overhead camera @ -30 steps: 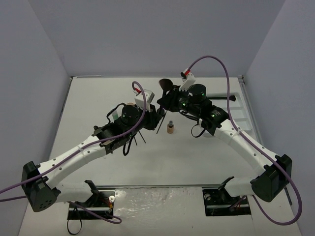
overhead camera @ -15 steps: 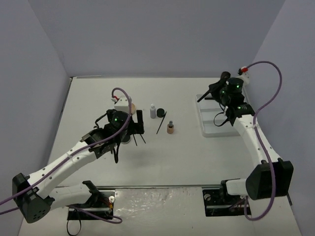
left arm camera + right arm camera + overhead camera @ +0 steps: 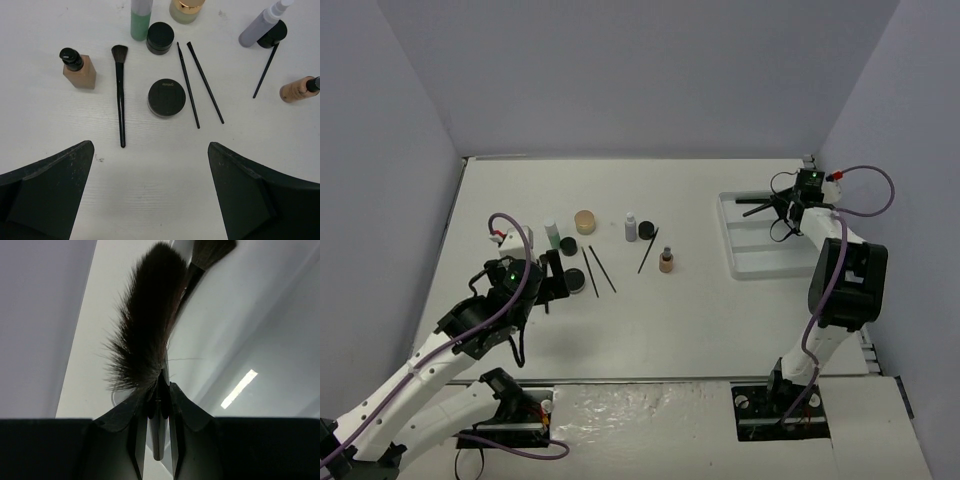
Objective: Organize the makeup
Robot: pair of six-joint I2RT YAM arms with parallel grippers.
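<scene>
The left hand [image 3: 150, 200] hovers over the tabletop [image 3: 150, 165] with its fingers wide apart, holding nothing. Just beyond it lie a long brush [image 3: 120, 95], a round black jar [image 3: 166, 97] and a pair of thin brushes [image 3: 187, 82] side by side. A tan square bottle [image 3: 80, 72] stands to their left. Farther back stand a green bottle [image 3: 140, 22], a second black jar [image 3: 160, 37] and a tan jar [image 3: 186, 10]. At the far right, the right hand [image 3: 159, 405] is clamped on a fluffy brush [image 3: 145, 320] over the white tray [image 3: 728, 240].
</scene>
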